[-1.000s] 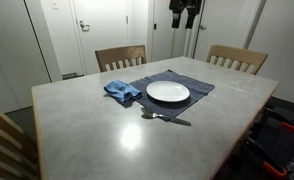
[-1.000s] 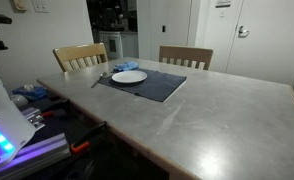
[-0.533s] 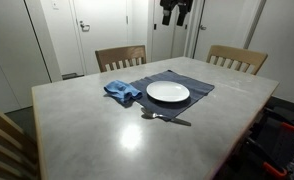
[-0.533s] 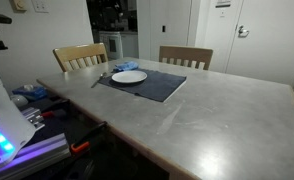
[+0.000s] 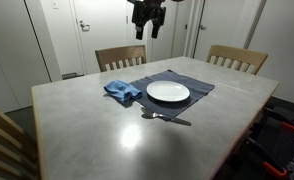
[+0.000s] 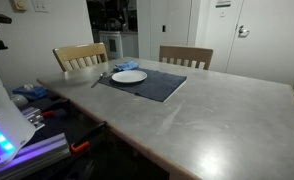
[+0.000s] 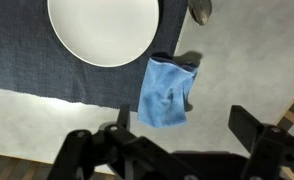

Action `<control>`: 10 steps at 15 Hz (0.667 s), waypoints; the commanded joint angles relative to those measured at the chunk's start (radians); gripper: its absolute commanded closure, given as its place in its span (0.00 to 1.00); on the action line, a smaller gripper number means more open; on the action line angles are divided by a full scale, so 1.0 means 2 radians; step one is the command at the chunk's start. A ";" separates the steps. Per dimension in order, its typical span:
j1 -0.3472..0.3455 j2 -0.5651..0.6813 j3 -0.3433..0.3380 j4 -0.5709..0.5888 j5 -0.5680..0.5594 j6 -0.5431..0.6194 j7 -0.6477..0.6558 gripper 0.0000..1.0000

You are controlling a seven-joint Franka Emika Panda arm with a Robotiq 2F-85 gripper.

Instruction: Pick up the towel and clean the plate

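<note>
A crumpled blue towel (image 5: 121, 92) lies on the table at the edge of a dark placemat (image 5: 199, 88); it also shows in the wrist view (image 7: 165, 93) and faintly in an exterior view (image 6: 123, 67). A white round plate (image 5: 168, 92) sits on the placemat, also seen in the wrist view (image 7: 103, 27) and in an exterior view (image 6: 129, 76). My gripper (image 5: 146, 26) hangs high above the table, behind the towel and plate. In the wrist view its fingers (image 7: 177, 135) are spread wide and empty, with the towel below between them.
A spoon (image 5: 157, 117) lies in front of the placemat. Two wooden chairs (image 5: 120, 57) (image 5: 237, 58) stand at the far side of the grey table (image 5: 107, 135). Doors and a wall stand behind.
The gripper has moved sideways across the top of an exterior view, from above the plate's far side to above the towel's side. Towel and plate have not moved.
</note>
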 commanded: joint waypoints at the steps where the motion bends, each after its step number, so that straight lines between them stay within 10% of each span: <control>1: 0.003 0.085 -0.004 0.079 -0.009 -0.020 0.004 0.00; 10: 0.008 0.112 -0.007 0.093 -0.009 -0.005 0.010 0.00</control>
